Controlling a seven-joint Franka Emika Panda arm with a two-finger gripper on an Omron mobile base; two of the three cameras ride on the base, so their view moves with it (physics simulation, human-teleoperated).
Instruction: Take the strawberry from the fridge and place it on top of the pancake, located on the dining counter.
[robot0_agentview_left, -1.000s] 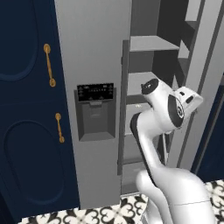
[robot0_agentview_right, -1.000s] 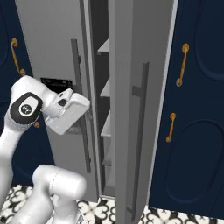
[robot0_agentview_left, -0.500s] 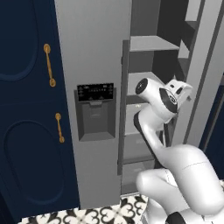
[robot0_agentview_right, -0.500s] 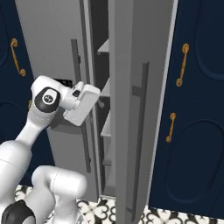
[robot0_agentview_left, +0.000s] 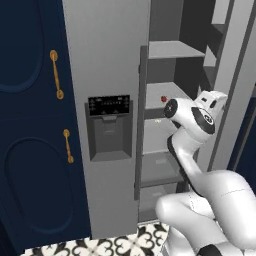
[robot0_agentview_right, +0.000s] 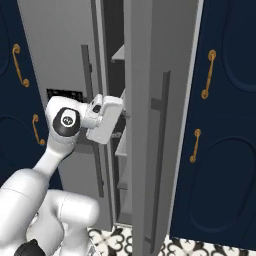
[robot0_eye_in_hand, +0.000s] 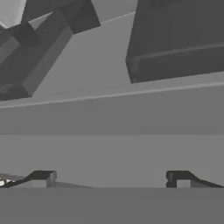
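Observation:
The fridge (robot0_agentview_left: 105, 60) stands with its left door shut and its right door (robot0_agentview_right: 150, 100) swung open onto grey shelves. A tiny red strawberry (robot0_agentview_left: 163, 98) sits on the middle shelf (robot0_agentview_left: 165, 105) near its front left. My white hand (robot0_agentview_left: 212, 100) reaches into the opening at about that shelf's height, to the right of the strawberry and apart from it. In the hand view my gripper (robot0_eye_in_hand: 110, 179) is open, with nothing between its fingertips (robot0_eye_in_hand: 41, 178) and grey shelving ahead. The pancake and the dining counter are out of view.
Navy cabinets with gold handles (robot0_agentview_left: 56, 75) flank the fridge on the left and on the right (robot0_agentview_right: 207, 75). The open door's long bar handle (robot0_agentview_right: 161, 150) stands close to the right of my hand (robot0_agentview_right: 105, 119). Patterned floor tiles (robot0_agentview_left: 110, 245) lie below.
My arm has swung the hand upward and forward, from in front of the fridge into the open compartment. The jaws have stayed wide apart. The strawberry has not moved.

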